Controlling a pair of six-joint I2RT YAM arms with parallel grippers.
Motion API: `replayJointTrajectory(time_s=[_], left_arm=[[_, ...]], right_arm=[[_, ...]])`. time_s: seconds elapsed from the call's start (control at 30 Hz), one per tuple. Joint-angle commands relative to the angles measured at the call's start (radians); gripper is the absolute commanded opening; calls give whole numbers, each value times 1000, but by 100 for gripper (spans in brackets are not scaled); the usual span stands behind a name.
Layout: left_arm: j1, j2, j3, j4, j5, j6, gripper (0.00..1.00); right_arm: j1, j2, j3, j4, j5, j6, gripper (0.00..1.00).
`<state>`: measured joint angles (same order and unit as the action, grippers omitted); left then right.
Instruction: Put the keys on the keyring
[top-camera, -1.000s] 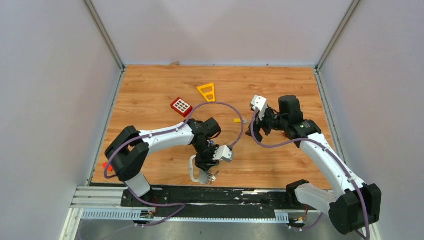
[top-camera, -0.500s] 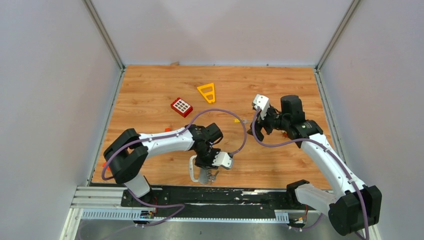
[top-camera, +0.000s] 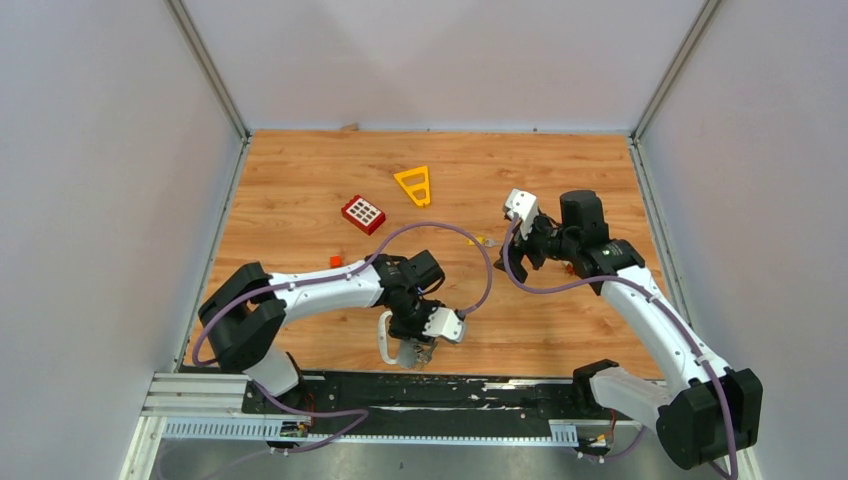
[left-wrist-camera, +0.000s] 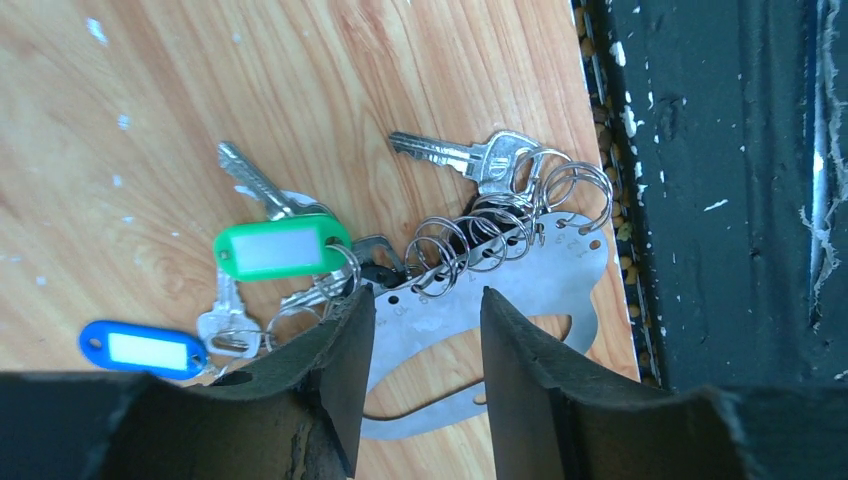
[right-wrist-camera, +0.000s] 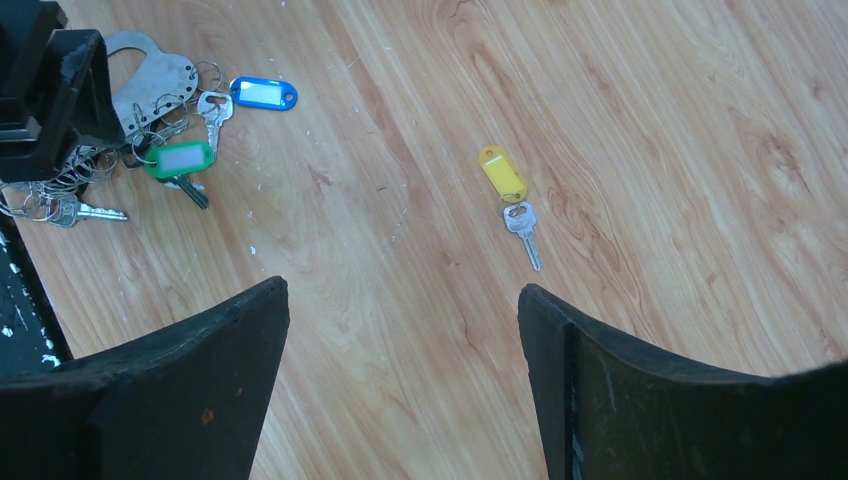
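- Grey keyring (left-wrist-camera: 555, 275) lies flat at the counter's (left-wrist-camera: 150, 100) near edge, keys (left-wrist-camera: 455, 155) ringed onto it; stamped marks by its holes are too small to read
- Green tag (left-wrist-camera: 282, 248) and blue tag (left-wrist-camera: 142, 348) show blank white labels
- Left tool (left-wrist-camera: 422, 300) stands part-open astride the keyring, gripping nothing
- Right tool (right-wrist-camera: 400, 292) gapes wide, empty, above a loose yellow-tagged key (right-wrist-camera: 522, 225)

keyring (left-wrist-camera: 565, 270): lower part hidden behind the left gripper (left-wrist-camera: 425, 305); contact cannot be told.
keys (top-camera: 424, 353) from above: too small to separate, partly under that gripper.
yellow-tagged key (top-camera: 480, 240) from above: a speck.
right gripper (right-wrist-camera: 402, 290) fingers: cut off by the bottom edge.
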<state>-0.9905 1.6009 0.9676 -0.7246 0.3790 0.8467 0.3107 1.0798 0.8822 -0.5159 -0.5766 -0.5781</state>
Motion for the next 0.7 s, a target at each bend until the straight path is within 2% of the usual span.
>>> replayJointTrajectory(time_s=[0.0, 0.17, 0.43, 0.67], left_arm=[[-18, -78, 13, 17, 20, -16, 51], [-40, -72, 4, 18, 20, -12, 50], [-55, -18, 15, 10, -2, 34, 39], [-56, 21, 31, -10, -21, 69, 38]], right_arm=[[-7, 8, 14, 17, -14, -10, 85], [-7, 15, 15, 12, -17, -12, 85], [-7, 17, 16, 10, -20, -13, 85], [-7, 18, 15, 7, -23, -15, 85]])
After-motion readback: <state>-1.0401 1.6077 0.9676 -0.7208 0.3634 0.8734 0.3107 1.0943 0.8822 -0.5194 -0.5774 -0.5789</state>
